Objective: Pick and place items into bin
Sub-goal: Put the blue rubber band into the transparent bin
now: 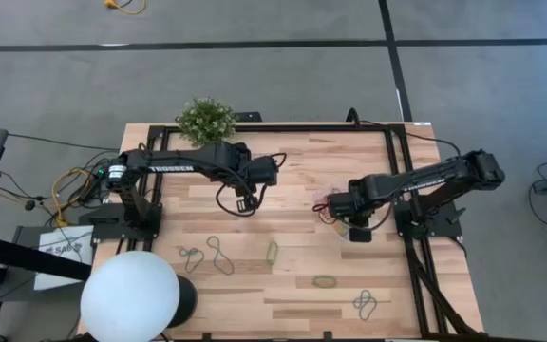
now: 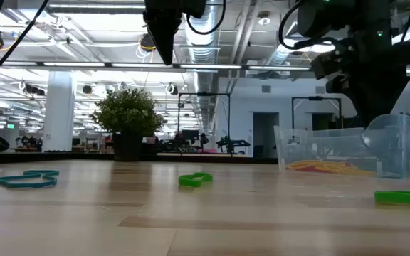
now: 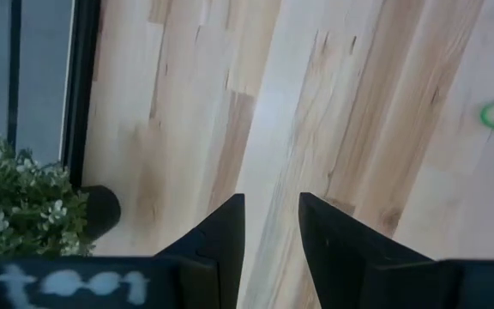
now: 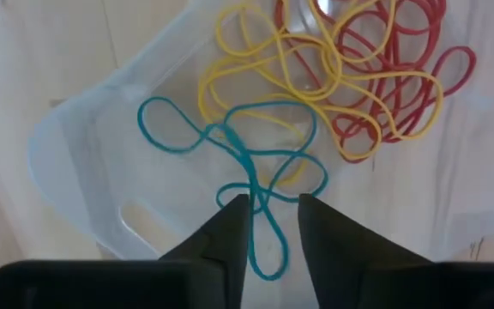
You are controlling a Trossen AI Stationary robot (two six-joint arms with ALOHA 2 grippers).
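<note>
Rubber bands (image 4: 316,77) first: a tangle of yellow and red loops lies inside the clear bin (image 4: 75,163), and a blue band (image 4: 247,163) is draped over them, its tail running down between my right fingers. My right gripper (image 4: 268,215) hangs directly over the bin, jaws a narrow gap apart with the blue strand threading through that gap; I can't tell whether I'm pinching it or it's lying free on the pile.

From above, the bin (image 1: 361,231) sits on the right half of the wooden table (image 1: 292,161), just under my right gripper (image 1: 335,211), close to that arm's base. At table level the bin's clear walls (image 2: 404,142) stand upright with yellow loops (image 2: 326,166) showing through.

More bands lie loose on the boards toward the front edge: a teal pair (image 1: 207,255) to the left, a green loop (image 1: 273,252) in the middle, an olive one (image 1: 325,281) right of it, and a blue-grey tangle (image 1: 365,304) near the front right. The low camera catches the green one (image 2: 195,180) and the teal ones (image 2: 25,180) lying flat.

My left gripper (image 1: 246,202) hovers over bare wood at mid-table, well apart from the bin, fingers (image 3: 221,236) slightly parted and holding nothing. The potted plant (image 1: 205,121) stands at the far edge behind that arm. A white globe (image 1: 129,296) sits at the front left corner.
</note>
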